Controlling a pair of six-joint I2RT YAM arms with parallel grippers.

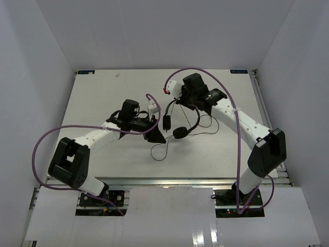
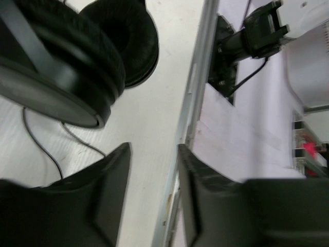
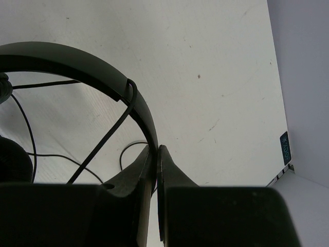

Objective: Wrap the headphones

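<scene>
The black headphones (image 1: pixel 180 133) hang in mid-table, one earpad low and the other (image 1: pixel 167 122) to its left. My right gripper (image 1: pixel 184 104) is shut on the thin curved headband (image 3: pixel 77 64), pinching it at the fingertips (image 3: pixel 165 157). The thin black cord (image 3: pixel 97 141) runs under the headband and trails in loops on the table (image 1: pixel 160 152). My left gripper (image 1: pixel 157 136) is open and empty, just left of the earpads. In the left wrist view the two round earpads (image 2: pixel 61 67) sit above and left of its open fingers (image 2: pixel 115 170), with the cord (image 2: pixel 41 144) beside them.
Thick purple robot cables (image 1: pixel 51 135) arc over both arms. White walls enclose the white table (image 1: pixel 103 92) on three sides. The table's near metal edge (image 2: pixel 193 103) runs past my left gripper, with the right arm's base beyond it.
</scene>
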